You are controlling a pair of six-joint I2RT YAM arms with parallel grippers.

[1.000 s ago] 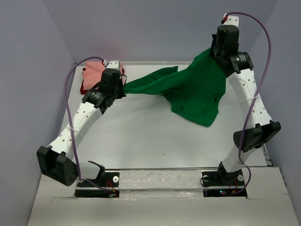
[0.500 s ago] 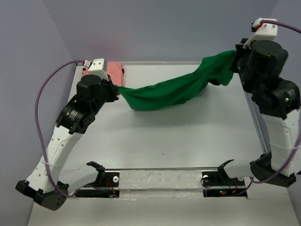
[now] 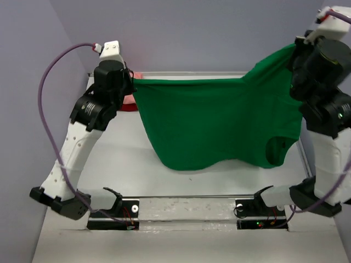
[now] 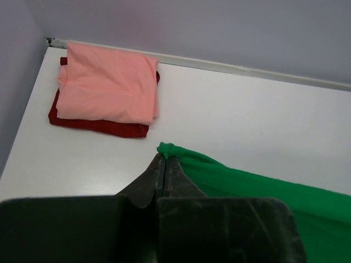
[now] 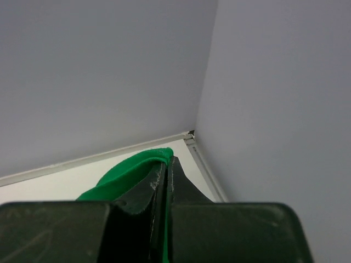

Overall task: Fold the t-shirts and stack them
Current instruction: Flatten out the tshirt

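The green t-shirt point(image 3: 214, 120) hangs spread wide in the air between both arms, its lower edge above the table's middle. My left gripper point(image 3: 133, 81) is shut on its upper left corner point(image 4: 167, 149), raised over the back left of the table. High at the right, my right gripper point(image 3: 296, 49) is shut on the other top corner point(image 5: 159, 156). A sleeve opening point(image 3: 277, 149) hangs at the lower right. At the back left corner lies the folded salmon pink t-shirt point(image 4: 107, 87), on top of the folded dark red t-shirt point(image 4: 98, 125).
The white table point(image 3: 126, 170) is walled in by grey panels at the left, back and right. A raised rail point(image 5: 205, 161) runs along the table's right edge into the back corner. Both arm bases point(image 3: 186, 211) sit at the near edge.
Both arms have lifted and pulled apart. The green t-shirt, bunched into a sagging rope half a second ago, now hangs stretched out flat like a curtain.
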